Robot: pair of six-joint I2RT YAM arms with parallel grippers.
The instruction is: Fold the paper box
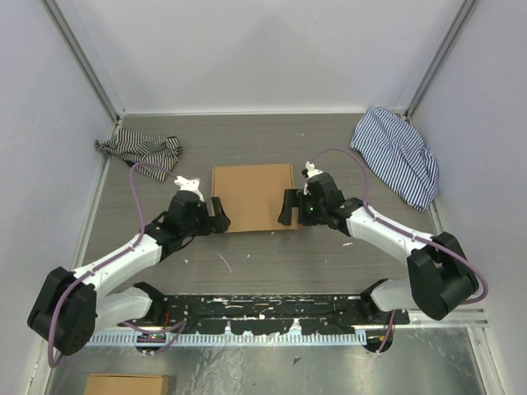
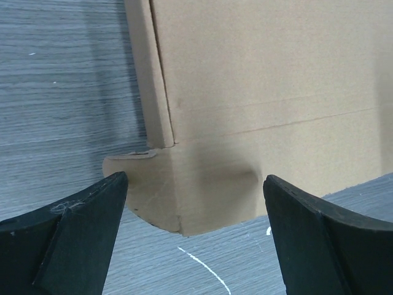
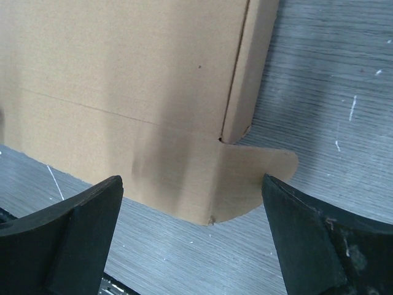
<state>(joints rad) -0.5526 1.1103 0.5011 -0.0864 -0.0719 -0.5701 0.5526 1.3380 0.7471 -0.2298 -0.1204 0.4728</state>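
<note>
The paper box [image 1: 252, 196] lies flat on the grey table as a brown cardboard rectangle between both arms. My left gripper [image 1: 221, 216] stands open at its near left corner, my right gripper [image 1: 288, 207] open at its near right corner. In the left wrist view the paper box [image 2: 258, 92] shows a folded side strip and a rounded corner tab [image 2: 132, 178]; the left gripper [image 2: 195, 233] straddles that corner without touching it. The right wrist view shows the paper box [image 3: 123, 80] with its rounded tab [image 3: 264, 169] just ahead of the open right gripper [image 3: 192, 236].
A dark-striped cloth [image 1: 140, 150] is bunched at the back left. A blue-striped cloth [image 1: 398, 156] lies at the back right. White walls close in three sides. A mounting rail [image 1: 263, 317] runs along the near edge; another cardboard piece [image 1: 128, 384] sits below it.
</note>
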